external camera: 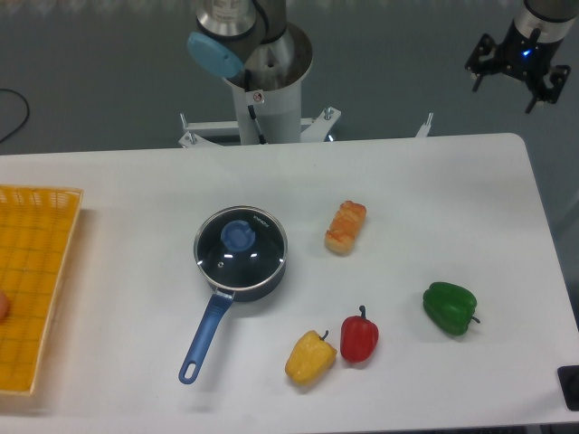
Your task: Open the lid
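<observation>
Lid [240, 242] sits closed on pan [258, 287], mid-counter [434, 190]. Pincer [517, 89] open, empty, hanging high at far right, well apart from lid.

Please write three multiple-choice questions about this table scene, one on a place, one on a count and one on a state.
1. Where is the end effector?
A. Gripping the lid's knob
B. Up at the far right, away from the pan
C. Inside the basket

2. How many peppers lie on the table?
A. One
B. Three
C. Five

3. What state is the lid in?
A. Closed on the pan
B. Lying on the table beside the pan
C. Held in the air

Answers:
1 B: it hangs above the table's far right corner, well away from the pan.
2 B: a yellow pepper, a red pepper and a green pepper.
3 A: the glass disc covers the pan's rim, blue knob centred.
</observation>
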Available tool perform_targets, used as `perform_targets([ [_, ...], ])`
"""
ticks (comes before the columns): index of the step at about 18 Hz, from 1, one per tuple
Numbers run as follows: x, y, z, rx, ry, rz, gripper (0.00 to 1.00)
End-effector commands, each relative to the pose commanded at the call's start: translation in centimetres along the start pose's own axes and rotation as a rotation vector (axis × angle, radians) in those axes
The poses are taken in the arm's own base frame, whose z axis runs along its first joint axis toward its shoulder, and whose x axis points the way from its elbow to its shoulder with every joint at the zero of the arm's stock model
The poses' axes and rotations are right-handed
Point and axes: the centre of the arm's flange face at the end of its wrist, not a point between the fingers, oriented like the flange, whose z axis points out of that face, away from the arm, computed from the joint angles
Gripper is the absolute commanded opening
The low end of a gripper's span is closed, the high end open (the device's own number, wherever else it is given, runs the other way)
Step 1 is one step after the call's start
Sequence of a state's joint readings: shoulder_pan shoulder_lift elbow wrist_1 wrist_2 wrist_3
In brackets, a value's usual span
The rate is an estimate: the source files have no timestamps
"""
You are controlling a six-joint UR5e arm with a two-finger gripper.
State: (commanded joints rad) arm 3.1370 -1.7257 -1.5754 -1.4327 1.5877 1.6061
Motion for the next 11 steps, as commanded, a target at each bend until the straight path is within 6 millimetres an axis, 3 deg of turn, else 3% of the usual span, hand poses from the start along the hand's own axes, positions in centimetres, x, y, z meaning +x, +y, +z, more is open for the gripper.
perform_targets([
  [11, 0.1, -0.25, -0.01, 0.008, 0.0, 0.003, 1.0],
])
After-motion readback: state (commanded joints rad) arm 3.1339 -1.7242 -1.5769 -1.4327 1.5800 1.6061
